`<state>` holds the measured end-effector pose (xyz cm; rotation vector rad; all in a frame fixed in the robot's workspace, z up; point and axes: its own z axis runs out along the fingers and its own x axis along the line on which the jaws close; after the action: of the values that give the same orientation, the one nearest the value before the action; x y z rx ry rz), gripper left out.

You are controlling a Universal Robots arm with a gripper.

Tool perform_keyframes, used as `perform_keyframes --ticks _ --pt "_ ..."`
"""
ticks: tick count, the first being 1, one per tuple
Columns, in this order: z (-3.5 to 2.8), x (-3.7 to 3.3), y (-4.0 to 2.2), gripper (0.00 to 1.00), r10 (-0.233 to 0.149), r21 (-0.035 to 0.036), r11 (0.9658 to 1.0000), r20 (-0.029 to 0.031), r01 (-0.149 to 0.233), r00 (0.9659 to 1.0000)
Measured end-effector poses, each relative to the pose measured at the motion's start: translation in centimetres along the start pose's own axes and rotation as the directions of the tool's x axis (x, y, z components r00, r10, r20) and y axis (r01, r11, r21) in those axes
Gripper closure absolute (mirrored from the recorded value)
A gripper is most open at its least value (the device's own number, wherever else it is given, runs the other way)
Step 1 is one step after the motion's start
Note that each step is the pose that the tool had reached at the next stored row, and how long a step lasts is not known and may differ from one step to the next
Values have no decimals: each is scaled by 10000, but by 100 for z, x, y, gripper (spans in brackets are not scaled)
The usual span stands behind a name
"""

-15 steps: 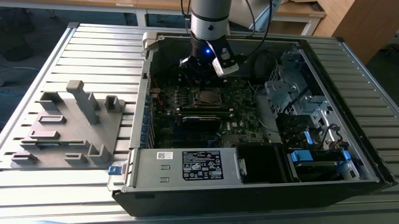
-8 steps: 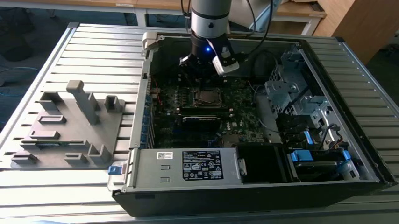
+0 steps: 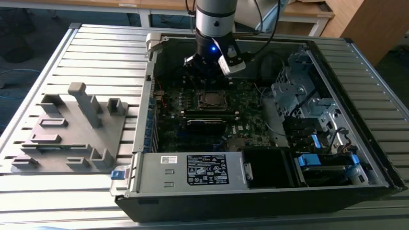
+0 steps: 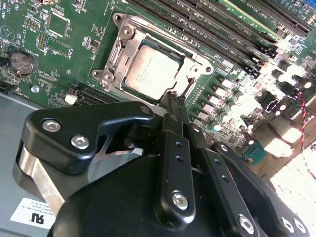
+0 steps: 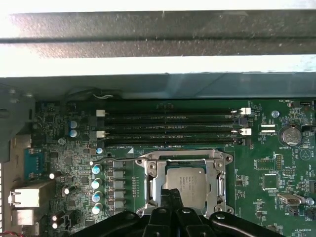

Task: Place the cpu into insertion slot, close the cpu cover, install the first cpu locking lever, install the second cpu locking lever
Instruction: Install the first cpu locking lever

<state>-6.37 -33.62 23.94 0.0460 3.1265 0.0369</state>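
Silver-grey and square, the small flat metal-topped cpu [image 4: 150, 69] sits in the black square insertion slot [image 3: 211, 99] of the green motherboard [image 5: 266, 163]. The shiny silver windowed cpu cover [image 4: 114, 59] lies flat around it (its frame borders the chip). The black gripper [image 4: 177, 101] hangs at the cover's edge, its fingers drawn together with nothing visible between them. The open black computer case [image 3: 255, 201] rests on the ribbed metal bench [image 3: 96, 52].

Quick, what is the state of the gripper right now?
Gripper: closed, tips at the edge of the cpu cover; no held thing seen.
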Motion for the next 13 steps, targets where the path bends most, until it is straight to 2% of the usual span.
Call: perform_keyframes --ticks 4,13 --pt "-3 11 -1 89 0 4 10000 1 0 10000" --pt "-4 210 -6 89 -3 -3 10000 118 3 9999"
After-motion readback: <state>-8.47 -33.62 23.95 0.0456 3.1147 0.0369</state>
